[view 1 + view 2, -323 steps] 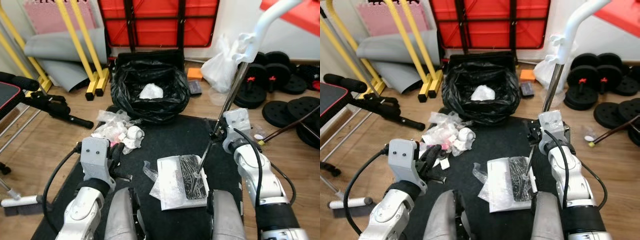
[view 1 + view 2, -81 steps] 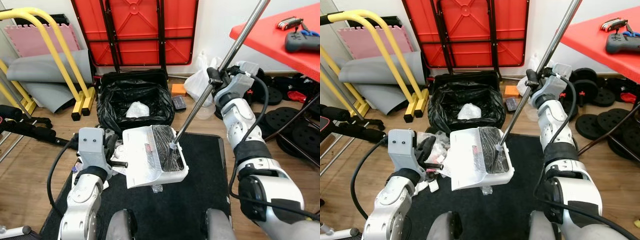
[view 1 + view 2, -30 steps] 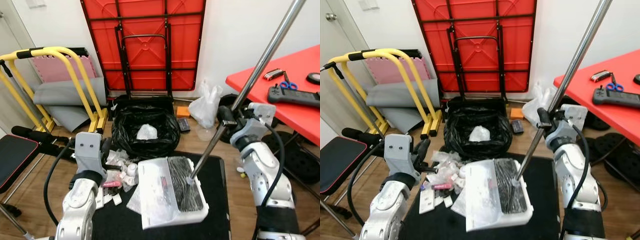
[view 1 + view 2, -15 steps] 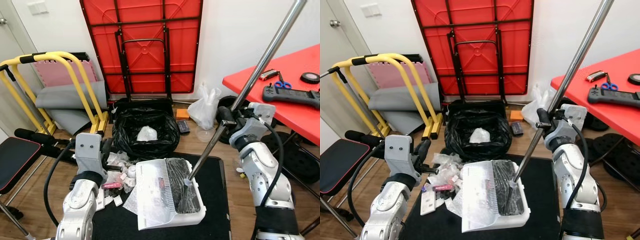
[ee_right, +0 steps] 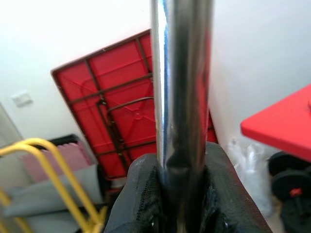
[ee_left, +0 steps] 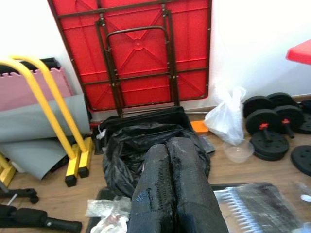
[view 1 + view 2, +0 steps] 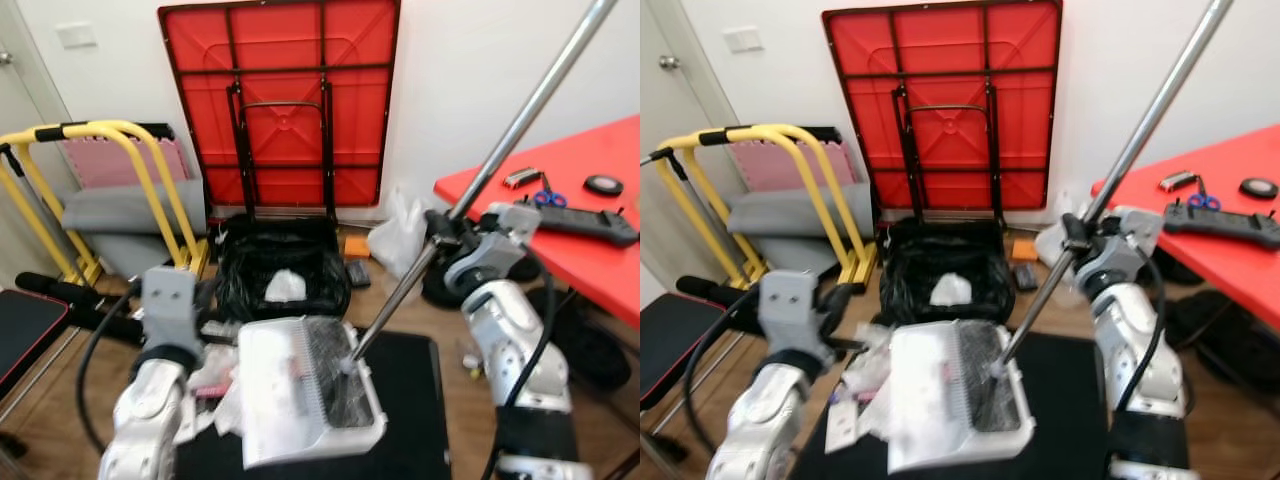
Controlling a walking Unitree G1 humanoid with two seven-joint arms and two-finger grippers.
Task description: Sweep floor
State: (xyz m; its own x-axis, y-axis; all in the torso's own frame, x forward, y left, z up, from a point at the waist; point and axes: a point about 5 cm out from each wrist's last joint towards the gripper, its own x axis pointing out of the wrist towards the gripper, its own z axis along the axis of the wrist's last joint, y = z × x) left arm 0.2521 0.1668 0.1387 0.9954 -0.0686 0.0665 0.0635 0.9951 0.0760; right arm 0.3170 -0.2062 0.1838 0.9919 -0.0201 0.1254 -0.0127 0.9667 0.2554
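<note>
A white long-handled dustpan [image 7: 300,395] hangs above the black floor mat [image 7: 420,400], with dark debris and crumpled film in it. Its shiny metal pole [image 7: 480,160] rises up to the right. My right gripper [image 7: 437,238] is shut on that pole, seen close in the right wrist view [image 5: 180,121]. My left gripper [image 6: 167,145] is shut with nothing between its fingers, just left of the dustpan [image 6: 257,204] and pointing at the open black trash bag [image 7: 280,280]. White litter [image 7: 284,286] lies in the bag. A blurred pile of scraps [image 7: 210,375] lies on the floor beside the pan.
A folded red table [image 7: 280,100] leans on the wall behind the bag. A red table [image 7: 560,230] with a controller and scissors stands at right. Yellow frame [image 7: 130,170], grey mat and black bench [image 7: 20,330] at left. White plastic bag [image 7: 395,240] and dumbbells [image 6: 265,126] lie right of the bag.
The dustpan, on the mat 10.8 s ago, has been lifted on its pole. In the last second it has shifted a little left, nearer the bag. The camera has risen and blurred.
</note>
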